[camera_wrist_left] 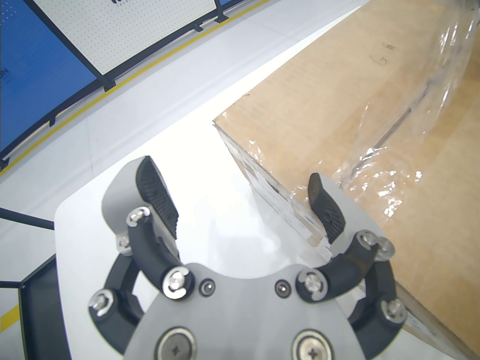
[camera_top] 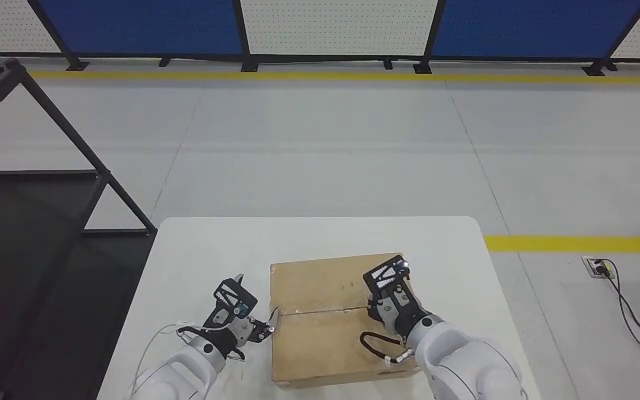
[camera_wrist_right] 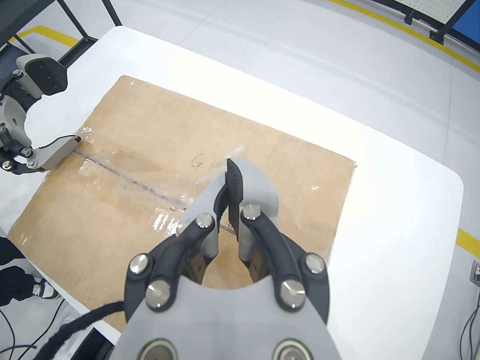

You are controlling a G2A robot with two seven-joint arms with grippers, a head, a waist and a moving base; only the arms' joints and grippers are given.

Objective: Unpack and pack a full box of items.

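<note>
Right wrist view: right end effector (camera_wrist_right: 229, 185) clamped on peeled clear tape (camera_wrist_right: 168, 198), box (camera_wrist_right: 285, 159) directly beneath on worktop (camera_wrist_right: 393, 196); seam (camera_wrist_right: 101, 164) running lengthwise toward left end effector (camera_wrist_left: 232, 181), fingers apart at seam's far end.

In the top view the left arm comes in from the bottom edge at lower left. The left tool (camera_top: 243, 312) sits left of centre, pointing toward the right of the frame. Its fingers (camera_wrist_left: 155, 185) stand wide apart, with the dark ribbed pads facing each other. The right arm rises from the lower right corner, and the right tool (camera_top: 387, 280) is just right of centre. Its two fingers (camera_wrist_right: 234, 177) are pressed together, the tips pinching a lifted strip of clear tape (camera_wrist_left: 448, 57).
</note>
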